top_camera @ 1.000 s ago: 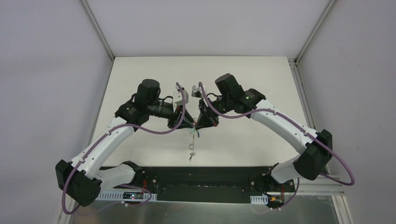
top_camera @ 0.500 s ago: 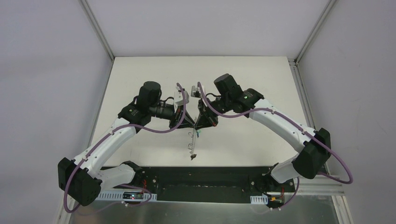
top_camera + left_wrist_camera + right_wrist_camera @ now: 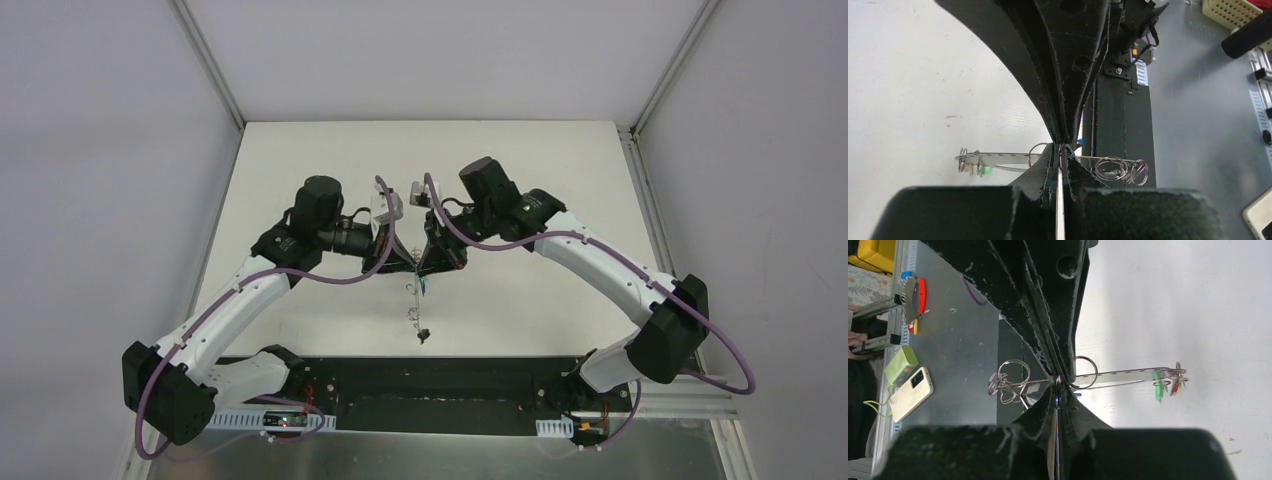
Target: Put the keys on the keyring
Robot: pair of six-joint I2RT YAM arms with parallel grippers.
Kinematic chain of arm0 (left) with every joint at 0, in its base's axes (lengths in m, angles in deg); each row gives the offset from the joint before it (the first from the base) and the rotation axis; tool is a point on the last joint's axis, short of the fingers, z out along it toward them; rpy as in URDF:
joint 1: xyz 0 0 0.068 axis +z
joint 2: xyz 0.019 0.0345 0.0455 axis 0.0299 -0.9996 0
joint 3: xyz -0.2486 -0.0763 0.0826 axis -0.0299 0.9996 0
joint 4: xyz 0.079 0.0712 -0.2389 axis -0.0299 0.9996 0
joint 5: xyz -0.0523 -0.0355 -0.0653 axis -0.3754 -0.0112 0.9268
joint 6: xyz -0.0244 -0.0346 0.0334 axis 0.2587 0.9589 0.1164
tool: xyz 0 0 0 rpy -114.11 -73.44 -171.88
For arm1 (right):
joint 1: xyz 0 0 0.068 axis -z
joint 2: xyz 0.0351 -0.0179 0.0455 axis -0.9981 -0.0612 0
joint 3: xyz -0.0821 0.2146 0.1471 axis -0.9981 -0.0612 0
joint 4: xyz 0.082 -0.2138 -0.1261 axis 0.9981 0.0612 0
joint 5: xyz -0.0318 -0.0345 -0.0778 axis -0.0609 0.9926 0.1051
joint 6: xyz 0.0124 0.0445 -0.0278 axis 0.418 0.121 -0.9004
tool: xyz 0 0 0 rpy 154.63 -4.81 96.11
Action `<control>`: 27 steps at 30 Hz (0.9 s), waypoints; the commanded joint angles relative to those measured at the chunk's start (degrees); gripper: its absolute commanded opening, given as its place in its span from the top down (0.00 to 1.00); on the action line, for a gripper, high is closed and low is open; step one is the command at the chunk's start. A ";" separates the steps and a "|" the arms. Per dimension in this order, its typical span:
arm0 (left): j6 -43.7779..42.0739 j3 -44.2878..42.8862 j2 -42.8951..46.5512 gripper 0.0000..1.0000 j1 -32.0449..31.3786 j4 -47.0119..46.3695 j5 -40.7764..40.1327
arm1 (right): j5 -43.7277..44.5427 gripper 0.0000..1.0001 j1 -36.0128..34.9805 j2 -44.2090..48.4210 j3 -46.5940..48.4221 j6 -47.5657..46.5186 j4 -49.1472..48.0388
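Top view, counter: we see a white rectangular counter (image 3: 520, 170) with both arms reaching in over it.
Top view, grippers: the black left gripper (image 3: 407, 266) and the black right gripper (image 3: 424, 266) meet tip to tip above the counter's near half.
Top view, keyring: the large thin grey-silver metal keyring (image 3: 413, 303) hangs from that meeting point, raised off the counter.

Left wrist view, left gripper (image 3: 1059, 153): its fingers (image 3: 1039, 171) are pressed almost together, pinching the keyring (image 3: 1003, 157), which appears edge-on as a level strip.
Left wrist view, right gripper (image 3: 1066, 139): its fingers (image 3: 1058, 75) come in from above, drawn narrow onto the same spot.
Left wrist view, ends of the strip: a small green plastic tag (image 3: 988, 170) sits near one end and small silver wire rings (image 3: 1118, 167) near the other.

Right wrist view, right gripper (image 3: 1057, 390): its fingers (image 3: 1033, 417) are closed tight on the keyring (image 3: 1128, 374).
Right wrist view, left gripper (image 3: 1058, 376): closed opposite, tips touching ours.
Right wrist view, rings: small silver wire rings (image 3: 1173, 376) cluster at the far end, with the green tag (image 3: 1157, 386) and a red plastic tag (image 3: 1175, 385).
Right wrist view, pinch: we see a speck of blue there and cannot tell what it belongs to.
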 commanded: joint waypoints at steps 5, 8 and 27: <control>18.44 3.04 1.92 1.00 2.25 -17.35 1.02 | -5.38 0.86 4.14 2.94 0.44 4.31 -6.57; 22.81 3.65 1.61 1.00 2.62 -22.12 1.71 | -6.01 0.85 5.12 3.80 -0.17 5.08 -7.54; 29.52 4.86 1.34 1.00 3.71 -29.84 2.39 | -8.82 0.87 7.97 5.39 -2.92 5.99 -9.42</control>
